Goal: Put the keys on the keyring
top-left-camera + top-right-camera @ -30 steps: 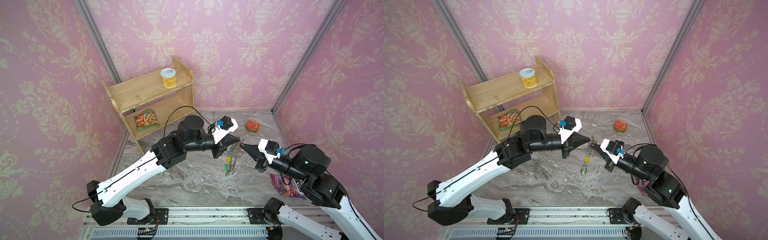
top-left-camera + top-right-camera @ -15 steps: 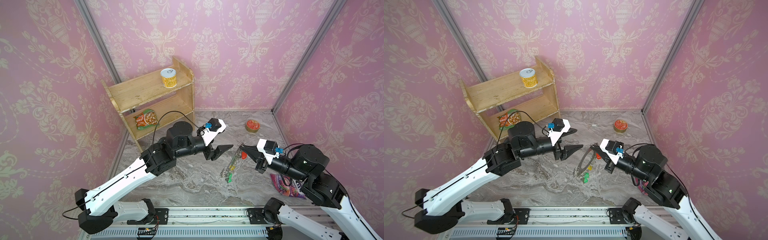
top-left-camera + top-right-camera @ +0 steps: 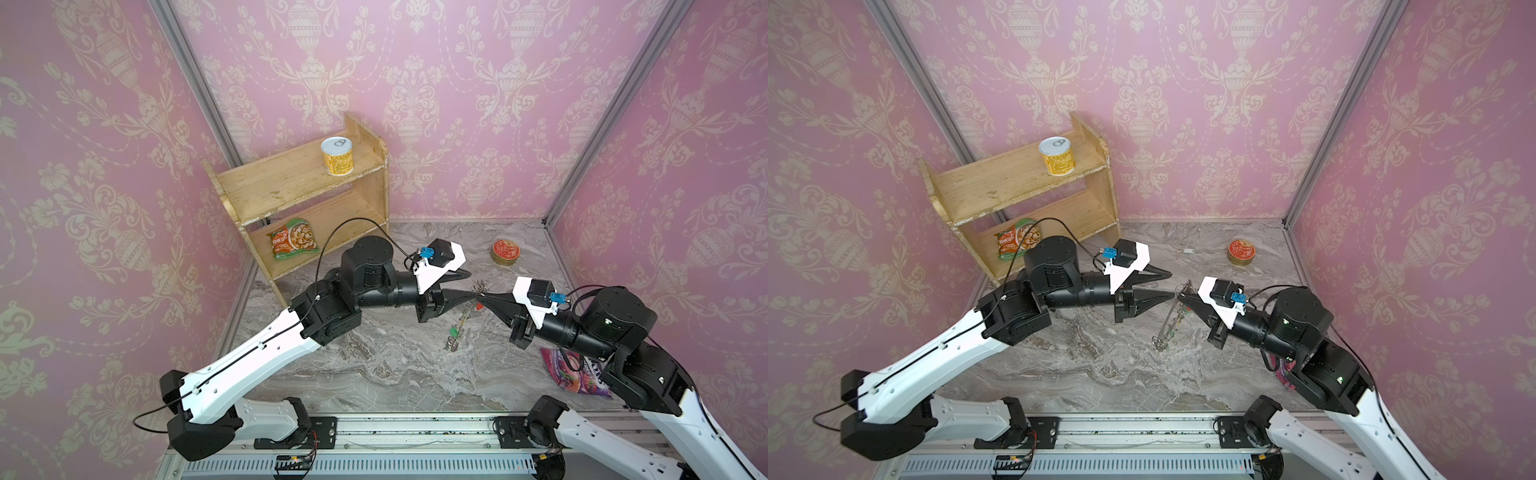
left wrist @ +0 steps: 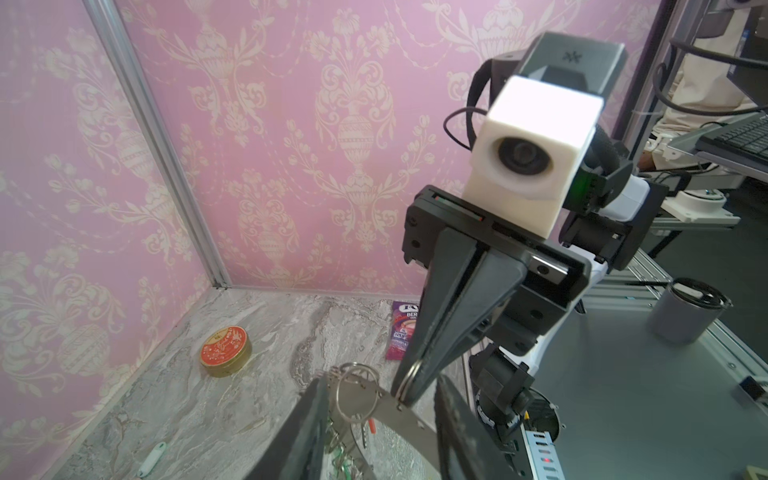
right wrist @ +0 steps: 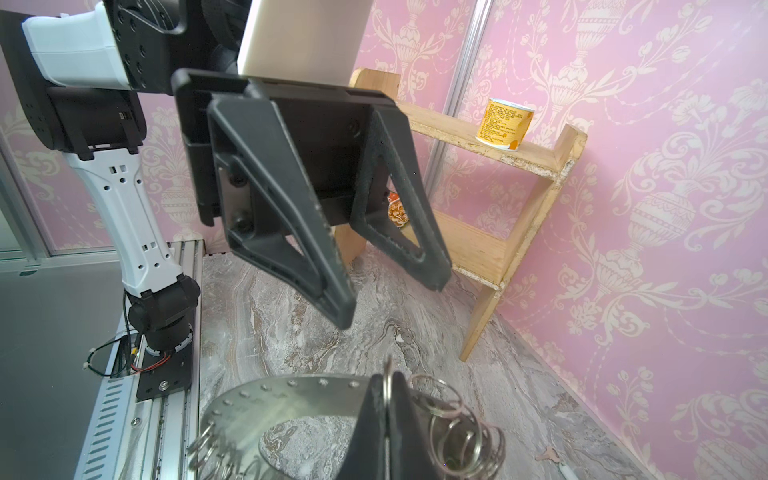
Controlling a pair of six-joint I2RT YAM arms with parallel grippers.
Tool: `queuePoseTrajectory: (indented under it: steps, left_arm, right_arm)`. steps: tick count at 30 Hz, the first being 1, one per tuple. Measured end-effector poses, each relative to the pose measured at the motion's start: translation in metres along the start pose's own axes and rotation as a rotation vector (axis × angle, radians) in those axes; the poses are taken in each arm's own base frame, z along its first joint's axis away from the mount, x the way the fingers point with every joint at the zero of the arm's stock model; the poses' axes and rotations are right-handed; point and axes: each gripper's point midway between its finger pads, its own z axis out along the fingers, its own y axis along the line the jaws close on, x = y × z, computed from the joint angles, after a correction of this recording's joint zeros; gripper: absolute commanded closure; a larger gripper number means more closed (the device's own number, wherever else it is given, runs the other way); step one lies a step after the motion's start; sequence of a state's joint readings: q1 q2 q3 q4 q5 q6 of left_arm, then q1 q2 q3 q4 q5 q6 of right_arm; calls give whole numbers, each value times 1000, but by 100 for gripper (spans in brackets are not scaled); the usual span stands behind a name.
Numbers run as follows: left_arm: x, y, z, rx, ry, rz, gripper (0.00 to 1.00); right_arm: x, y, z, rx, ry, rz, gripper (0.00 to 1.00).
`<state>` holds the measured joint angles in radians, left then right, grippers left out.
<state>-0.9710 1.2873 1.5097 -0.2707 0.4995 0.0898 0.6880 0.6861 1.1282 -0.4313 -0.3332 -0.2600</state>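
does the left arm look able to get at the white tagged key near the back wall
Probably yes: the left gripper is open and empty, and the white-tagged key lies alone on bare marble just beyond it.

light: bright, even; shadows: soft; wrist views: blurred up close

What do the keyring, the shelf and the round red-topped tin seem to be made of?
The keyring looks metal: dull grey sheet with punched holes, shiny wire loops. The shelf is pale bare wood, perhaps plywood; grain shows, edges are chipped. The tin is probably metal: gold side, printed red lid.
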Motion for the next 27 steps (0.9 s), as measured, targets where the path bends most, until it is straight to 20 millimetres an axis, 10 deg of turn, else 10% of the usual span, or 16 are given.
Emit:
queuePoseTrajectory:
  steps: [12,27]
  left_arm:
    - [0,-21,1,129,7,-5,77]
    - [0,-14,-4,70,-5,26,69]
  right_arm:
    - [-3,5,0,-27,-12,23,100]
    - [-25,8,-9,-50,-66,9,100]
